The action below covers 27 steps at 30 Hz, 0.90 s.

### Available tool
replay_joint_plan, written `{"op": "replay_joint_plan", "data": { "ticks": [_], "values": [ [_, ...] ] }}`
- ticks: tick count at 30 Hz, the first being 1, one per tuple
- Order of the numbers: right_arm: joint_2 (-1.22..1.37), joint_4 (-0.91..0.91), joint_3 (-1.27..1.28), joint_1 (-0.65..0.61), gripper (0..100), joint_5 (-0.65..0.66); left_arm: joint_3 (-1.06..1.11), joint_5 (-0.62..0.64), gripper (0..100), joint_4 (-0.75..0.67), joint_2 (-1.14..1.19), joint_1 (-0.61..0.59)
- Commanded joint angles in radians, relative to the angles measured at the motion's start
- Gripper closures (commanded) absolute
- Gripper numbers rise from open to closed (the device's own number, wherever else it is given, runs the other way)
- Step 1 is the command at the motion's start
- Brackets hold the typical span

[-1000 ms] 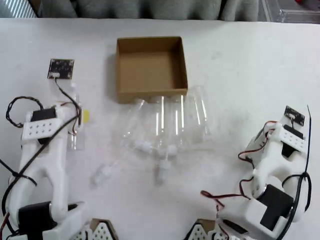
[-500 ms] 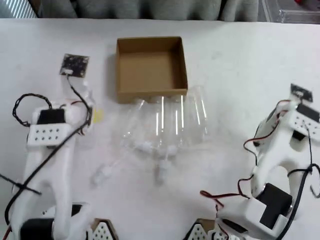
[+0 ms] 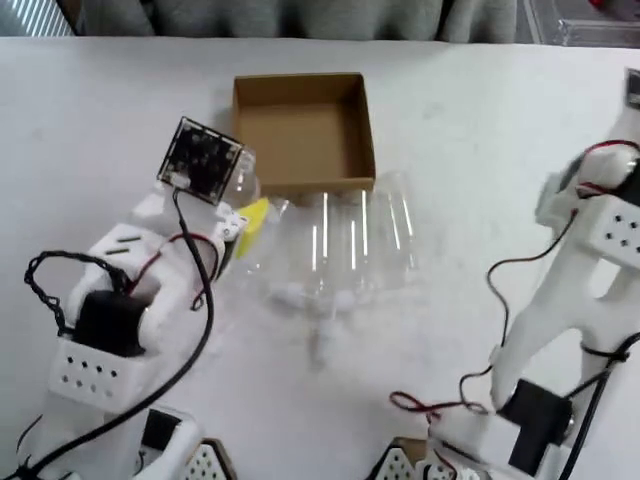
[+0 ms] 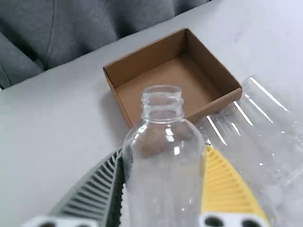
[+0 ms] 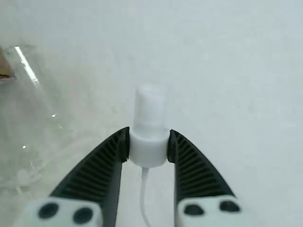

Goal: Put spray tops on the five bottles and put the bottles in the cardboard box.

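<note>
My left gripper (image 4: 163,194) is shut on a clear bottle (image 4: 163,151) with a bare threaded neck, held upright between its grey and yellow fingers. In the high view this gripper (image 3: 240,205) is just left of the cardboard box (image 3: 300,82), which is open and holds nothing. Several more clear bottles (image 3: 340,240) lie side by side on the table against the box's near wall. A white spray top (image 5: 149,127) sits upright in my right gripper (image 5: 147,146), which is shut on it above bare table. The right arm (image 3: 590,260) rises at the table's right edge.
Loose white spray tops (image 3: 322,335) lie just in front of the lying bottles. The left arm's base and cables (image 3: 100,330) cover the near left of the table. A clear plastic bin (image 3: 585,20) stands beyond the far right corner.
The left arm has lifted its bottle and swung right toward the box. The right arm has risen and moved toward the far right edge.
</note>
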Motion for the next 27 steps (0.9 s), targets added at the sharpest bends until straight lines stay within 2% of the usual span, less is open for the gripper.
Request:
{"op": "replay_joint_plan", "data": {
  "ticks": [1,5,9,18,20,24,27],
  "values": [
    [-0.156,0.027,-0.049,-0.136,98.1,0.005,0.002,0.012,98,-0.072,-0.065,0.056],
    [-0.348,0.016,-0.049,-0.315,98.1,0.008,0.212,0.012,98,-0.261,-0.154,0.099],
    [-0.463,-0.108,-0.044,-0.453,98.1,0.006,0.387,0.014,98,-0.451,-0.297,0.101],
    [-0.489,-0.619,-0.04,-0.492,98.1,0.002,0.535,0.014,98,-0.471,-0.556,0.188],
    [-0.489,-0.713,-0.04,-0.499,98.1,-0.055,0.546,0.029,98,-0.471,-0.593,0.183],
    [-0.498,-0.783,-0.041,-0.565,98.2,-0.244,0.592,0.192,98,-0.482,-0.641,0.186],
    [-0.498,-0.808,-0.041,-0.634,98.2,-0.341,0.651,0.258,98,-0.566,-0.662,0.189]
  ]
}}
